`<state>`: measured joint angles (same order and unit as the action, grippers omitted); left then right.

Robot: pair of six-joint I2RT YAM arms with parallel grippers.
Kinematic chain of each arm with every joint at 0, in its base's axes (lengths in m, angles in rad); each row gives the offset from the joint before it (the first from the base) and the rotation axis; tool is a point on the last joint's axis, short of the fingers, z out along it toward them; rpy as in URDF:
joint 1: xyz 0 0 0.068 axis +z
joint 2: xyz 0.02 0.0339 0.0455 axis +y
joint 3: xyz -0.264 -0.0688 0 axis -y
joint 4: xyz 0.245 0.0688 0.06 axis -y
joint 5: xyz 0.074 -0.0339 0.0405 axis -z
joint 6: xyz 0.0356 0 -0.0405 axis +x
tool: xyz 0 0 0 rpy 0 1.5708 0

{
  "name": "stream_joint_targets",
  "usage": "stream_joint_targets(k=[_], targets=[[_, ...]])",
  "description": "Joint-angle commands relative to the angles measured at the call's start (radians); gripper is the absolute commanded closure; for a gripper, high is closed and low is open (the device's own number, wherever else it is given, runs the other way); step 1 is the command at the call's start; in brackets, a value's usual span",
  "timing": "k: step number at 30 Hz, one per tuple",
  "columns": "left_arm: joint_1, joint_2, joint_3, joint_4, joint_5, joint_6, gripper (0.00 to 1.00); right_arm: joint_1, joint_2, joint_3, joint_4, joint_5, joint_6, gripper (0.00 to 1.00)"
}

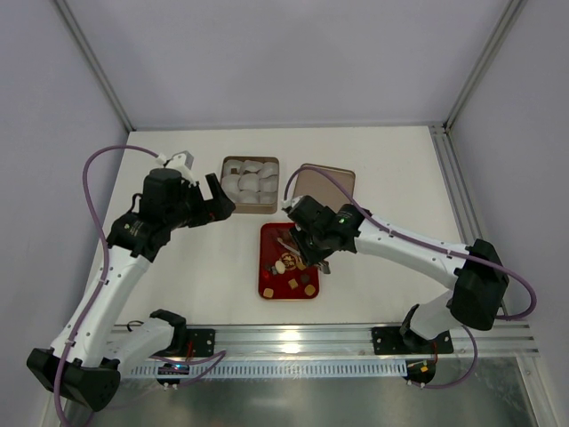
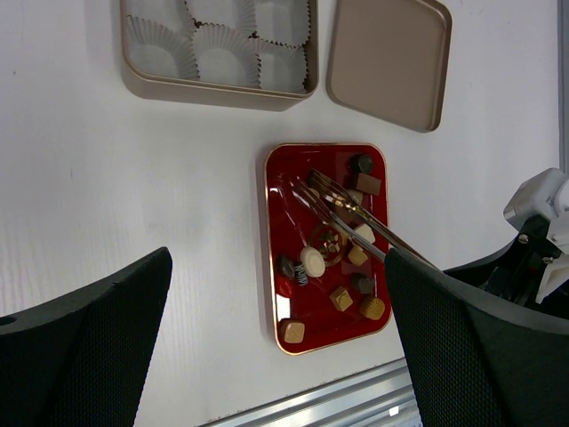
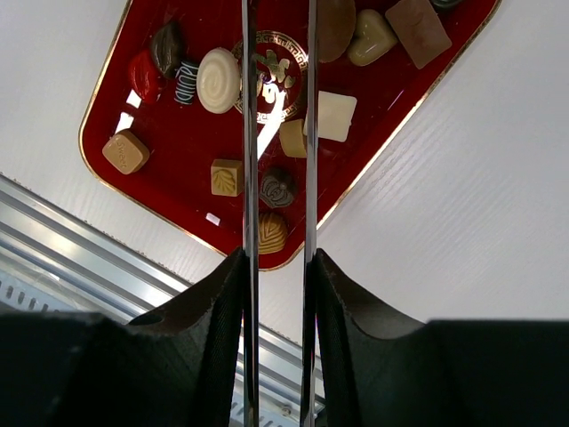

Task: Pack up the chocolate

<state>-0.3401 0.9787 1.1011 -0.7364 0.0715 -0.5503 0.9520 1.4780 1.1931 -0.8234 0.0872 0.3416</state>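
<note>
Several small chocolates, dark, tan and cream [image 2: 312, 261], lie in a red tray [image 2: 269, 231] at the table's middle front; they also show in the top view [image 1: 286, 265] and the right wrist view [image 3: 219, 80]. My right gripper [image 3: 277, 258] is shut on metal tongs [image 3: 248, 178], whose two blades stand apart and reach over the tray [image 1: 265, 286]. I see no chocolate between the blades [image 2: 356, 213]. My left gripper [image 2: 277, 267] is open and empty, held high to the left of the tray [image 1: 206, 203].
A gold box [image 1: 224, 189] lined with white crinkled paper cups [image 2: 218, 53] stands behind the tray. Its gold lid [image 1: 324, 182] lies to the box's right. An aluminium rail [image 1: 356, 336] runs along the near edge. Frame posts stand at the back corners.
</note>
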Motion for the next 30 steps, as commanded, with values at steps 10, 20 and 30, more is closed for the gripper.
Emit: stream_joint_targets(k=[10,20,30], targets=[[-0.002,-0.026,-0.001,0.034,-0.009,0.004,0.0,0.002,-0.024,0.075,0.0,0.002,-0.012,0.68],[-0.002,-0.034,-0.004,0.031,-0.01,0.003,0.0,-0.019,-0.059,0.094,-0.019,0.006,-0.007,0.68],[-0.004,-0.037,-0.004,0.026,-0.009,0.001,0.0,-0.033,-0.067,0.099,-0.017,-0.004,-0.004,0.68]])
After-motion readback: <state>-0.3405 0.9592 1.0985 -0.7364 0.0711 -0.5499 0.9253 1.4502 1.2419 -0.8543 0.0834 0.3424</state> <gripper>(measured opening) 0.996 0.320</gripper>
